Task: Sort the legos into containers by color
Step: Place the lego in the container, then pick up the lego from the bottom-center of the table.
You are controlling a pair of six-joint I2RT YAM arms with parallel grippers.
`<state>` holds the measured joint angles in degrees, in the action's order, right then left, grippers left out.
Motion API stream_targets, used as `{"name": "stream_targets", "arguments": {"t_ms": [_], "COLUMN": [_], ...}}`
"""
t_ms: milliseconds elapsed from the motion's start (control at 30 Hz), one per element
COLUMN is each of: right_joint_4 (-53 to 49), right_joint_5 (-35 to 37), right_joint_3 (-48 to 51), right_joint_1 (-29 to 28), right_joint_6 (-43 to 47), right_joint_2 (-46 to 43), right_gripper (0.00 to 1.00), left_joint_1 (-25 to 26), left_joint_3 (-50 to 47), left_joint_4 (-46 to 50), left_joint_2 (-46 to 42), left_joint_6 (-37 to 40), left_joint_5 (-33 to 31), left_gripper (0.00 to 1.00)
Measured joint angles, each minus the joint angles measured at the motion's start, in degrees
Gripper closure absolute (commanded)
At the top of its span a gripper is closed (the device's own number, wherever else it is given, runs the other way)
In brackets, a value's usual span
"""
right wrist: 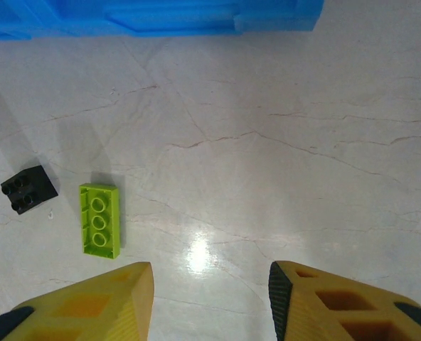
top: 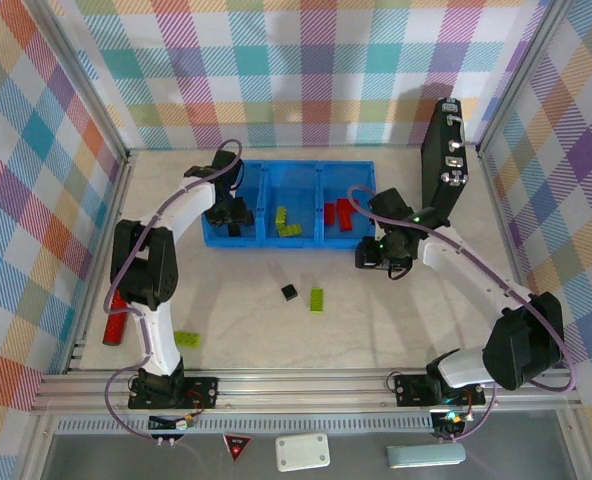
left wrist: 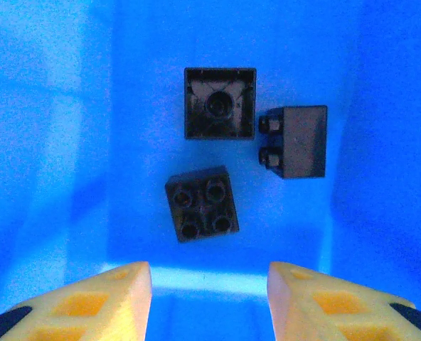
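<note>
My claw (left wrist: 209, 277) hangs over a blue compartment (left wrist: 61, 142), its two yellow fingers (left wrist: 121, 291) spread apart with nothing between them. Three black bricks lie on the floor below me. The first brick (left wrist: 220, 103) is upside down, hollow side up. Just beside it on the right, the second brick (left wrist: 301, 142) rests on its side, studs pointing left. The third brick (left wrist: 202, 204) sits studs up, slightly turned, nearest my fingertips.

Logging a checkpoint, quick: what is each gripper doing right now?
Left gripper: open, empty, over a blue plastic tray compartment.
Right gripper: open, empty, over the pale marbled table.
</note>
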<state>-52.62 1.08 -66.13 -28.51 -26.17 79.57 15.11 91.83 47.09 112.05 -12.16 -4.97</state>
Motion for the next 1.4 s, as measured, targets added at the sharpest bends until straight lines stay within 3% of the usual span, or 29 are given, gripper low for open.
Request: {"name": "stream_targets", "arguments": {"t_ms": [667,1033,1400], "right_joint_4": [1.38,3.32,3.74], "right_joint_5": [4.46,9.20,13.81], "right_joint_3": [0.00,-3.56,-9.57], "right_joint_1": [-13.29,-23.28,-27.82], "right_joint_6": [-10.62,-22.10,-29.29], "right_joint_2": [4.55,14.12,23.98], "right_gripper": [0.51,0.48,0.46], "left_joint_1": [-0.09,-5.51,-8.04], "left_joint_3": [-7.72,-16.02,-20.13], "left_joint_4": [6.82,5.25,0.26], "left_joint_2": [-16.44,-22.49,-24.48], "left_joint_6": [2.32,4.79,5.84], "left_joint_5": [0.83,1.07,1.81], "left_gripper": [0.53,0.53,0.53]}}
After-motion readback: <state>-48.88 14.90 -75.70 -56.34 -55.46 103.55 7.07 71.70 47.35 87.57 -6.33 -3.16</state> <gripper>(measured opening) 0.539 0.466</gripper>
